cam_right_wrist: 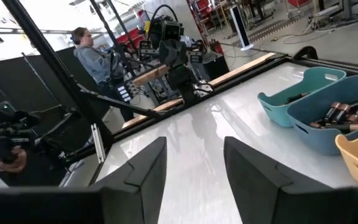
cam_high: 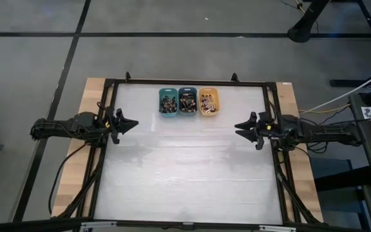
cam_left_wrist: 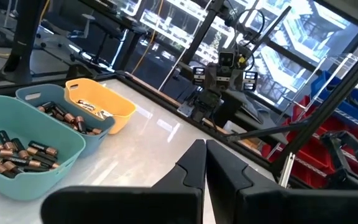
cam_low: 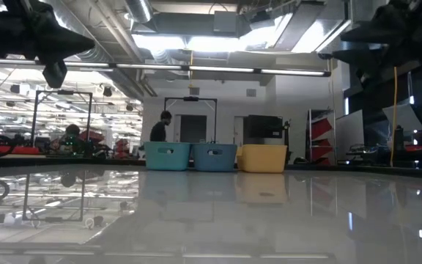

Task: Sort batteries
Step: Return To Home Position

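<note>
The white table (cam_high: 185, 180) spans the frame. The left arm (cam_high: 69, 127) stretches level over its left edge, and the left gripper (cam_high: 129, 124) points inward with its fingers pressed together on nothing. The right arm (cam_high: 314, 131) mirrors it at the right edge, the right gripper (cam_high: 240, 129) spread apart and empty. At the far edge stand the teal bin (cam_high: 167, 102), blue bin (cam_high: 187, 101) and orange bin (cam_high: 209, 102), side by side. The batteries (cam_left_wrist: 17, 155) lie heaped inside all three (their print is too small to read).
</note>
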{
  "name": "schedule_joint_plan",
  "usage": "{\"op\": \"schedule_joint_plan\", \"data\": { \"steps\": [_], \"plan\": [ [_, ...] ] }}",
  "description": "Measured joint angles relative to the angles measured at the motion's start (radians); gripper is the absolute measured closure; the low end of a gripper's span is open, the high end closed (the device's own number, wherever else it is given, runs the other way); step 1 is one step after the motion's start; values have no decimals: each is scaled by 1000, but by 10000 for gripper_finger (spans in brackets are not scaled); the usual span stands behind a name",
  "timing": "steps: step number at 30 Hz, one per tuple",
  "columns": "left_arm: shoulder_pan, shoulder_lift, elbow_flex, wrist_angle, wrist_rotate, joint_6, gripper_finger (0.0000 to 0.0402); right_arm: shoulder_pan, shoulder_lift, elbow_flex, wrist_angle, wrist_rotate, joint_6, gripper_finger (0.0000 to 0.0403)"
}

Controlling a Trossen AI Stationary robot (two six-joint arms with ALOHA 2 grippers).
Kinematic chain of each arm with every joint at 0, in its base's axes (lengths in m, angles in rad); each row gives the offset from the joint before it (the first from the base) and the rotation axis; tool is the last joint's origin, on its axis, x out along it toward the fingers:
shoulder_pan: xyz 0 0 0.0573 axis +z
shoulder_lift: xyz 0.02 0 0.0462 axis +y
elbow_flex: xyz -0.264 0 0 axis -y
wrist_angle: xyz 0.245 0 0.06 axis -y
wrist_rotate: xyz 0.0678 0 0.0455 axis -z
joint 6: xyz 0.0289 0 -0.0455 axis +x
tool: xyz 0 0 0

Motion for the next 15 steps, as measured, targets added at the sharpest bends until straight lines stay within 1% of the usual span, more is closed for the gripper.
{"op": "schedule_joint_plan", "data": {
  "steps": [10,15],
  "plan": [
    [0,0,-9,1,-2,-8,401,0,-107,-82,14,-70,-2,243],
    [0,0,-9,1,-17,-8,399,0,-160,-139,45,-79,-4,243]
  ]
}}
